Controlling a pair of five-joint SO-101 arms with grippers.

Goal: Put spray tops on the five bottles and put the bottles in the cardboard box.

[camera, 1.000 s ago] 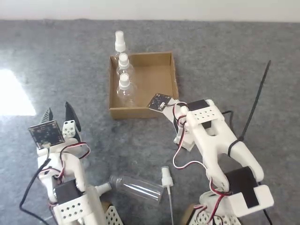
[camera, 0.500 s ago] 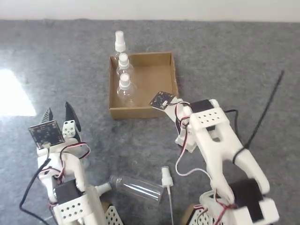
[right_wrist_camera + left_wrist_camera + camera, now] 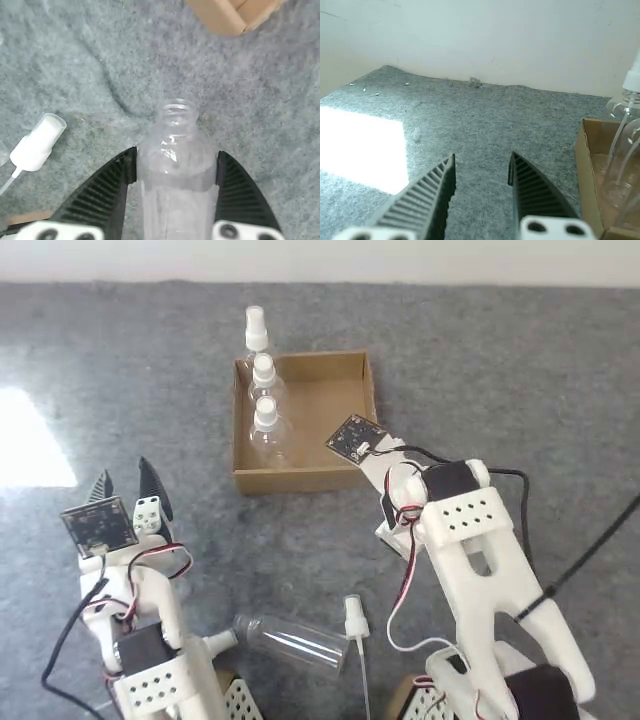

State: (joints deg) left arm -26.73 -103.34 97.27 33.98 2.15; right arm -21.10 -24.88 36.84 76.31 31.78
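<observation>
Gripping an uncapped bottle [image 3: 175, 132] by its body, the right hand [image 3: 176, 157] is leaving the neck free for a spray top [image 3: 37, 142] lying nearby on the surface [image 3: 500, 360], near the box [image 3: 305, 481]. The left hand [image 3: 482, 167] is waiting open.

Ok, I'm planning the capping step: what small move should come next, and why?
Probably move the open left claw toward the loose spray top. The right claw grips an uncapped bottle, its neck open, and that top lies nearby with nothing holding it.
</observation>
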